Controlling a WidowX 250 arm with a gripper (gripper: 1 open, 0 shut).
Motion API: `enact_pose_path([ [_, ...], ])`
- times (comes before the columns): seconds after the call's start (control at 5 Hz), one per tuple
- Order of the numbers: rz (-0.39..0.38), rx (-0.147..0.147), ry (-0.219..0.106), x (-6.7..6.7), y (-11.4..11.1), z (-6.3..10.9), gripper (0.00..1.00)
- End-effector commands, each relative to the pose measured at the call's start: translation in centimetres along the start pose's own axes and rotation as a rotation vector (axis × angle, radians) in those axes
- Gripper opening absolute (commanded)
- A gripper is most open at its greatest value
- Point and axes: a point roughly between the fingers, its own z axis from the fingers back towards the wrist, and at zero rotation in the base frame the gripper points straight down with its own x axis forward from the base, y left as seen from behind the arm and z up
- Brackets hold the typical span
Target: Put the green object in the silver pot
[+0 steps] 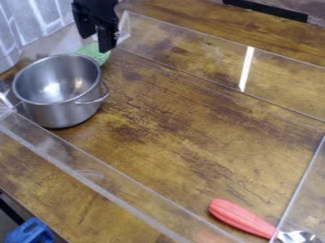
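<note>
Worn wooden desk (191,114) with clear plastic walls.
Gripper (102,40) stands over the green object (94,54), just behind the pot (55,88); finger state unclear. Red object (241,218) lies well apart.

Shiny silver pot (55,89) upright (empty); green object (94,54) just behind it.

The black gripper (102,40) enters from the top left edge of the camera view, pointing downward. Only its lower body is visible. Its finger spacing cannot be determined.
</note>
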Motion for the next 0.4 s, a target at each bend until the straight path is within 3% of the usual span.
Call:
enact_pose_path([
  [0.0, -0.022, 0.042, -0.090, 1.44, 0.47, 3.53, 0.00],
  [0.2, -0.043, 0.033, -0.094, 1.63, 0.17, 3.57, 0.00],
])
